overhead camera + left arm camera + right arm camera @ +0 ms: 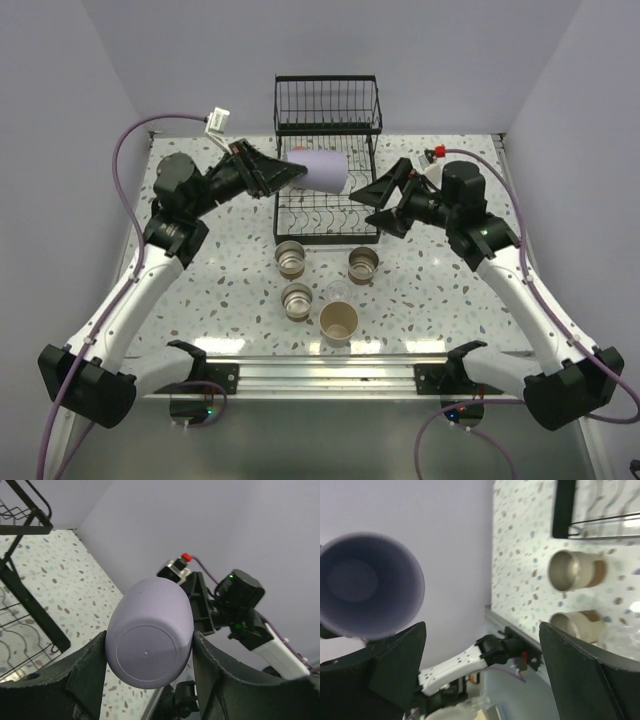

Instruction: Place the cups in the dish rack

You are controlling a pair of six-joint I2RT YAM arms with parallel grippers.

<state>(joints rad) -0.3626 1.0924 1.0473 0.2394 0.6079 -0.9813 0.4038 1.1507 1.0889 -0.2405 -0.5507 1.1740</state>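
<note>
Left hand (296, 172) has the lavender cup (325, 170) pinched sideways by its base, dish rack (326, 103) below it. Right hand (362, 208) is just beside the cup's mouth, spread wide.

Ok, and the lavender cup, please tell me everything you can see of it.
The lavender cup is a smooth, matte tumbler, plastic by its look, with a flat round base and a wider open mouth. It looks empty. It lies on its side in the air above the dish rack, base toward the left arm. The left gripper clamps it near the base, one finger on each side. The open right gripper stands near its mouth; contact cannot be told.
</note>
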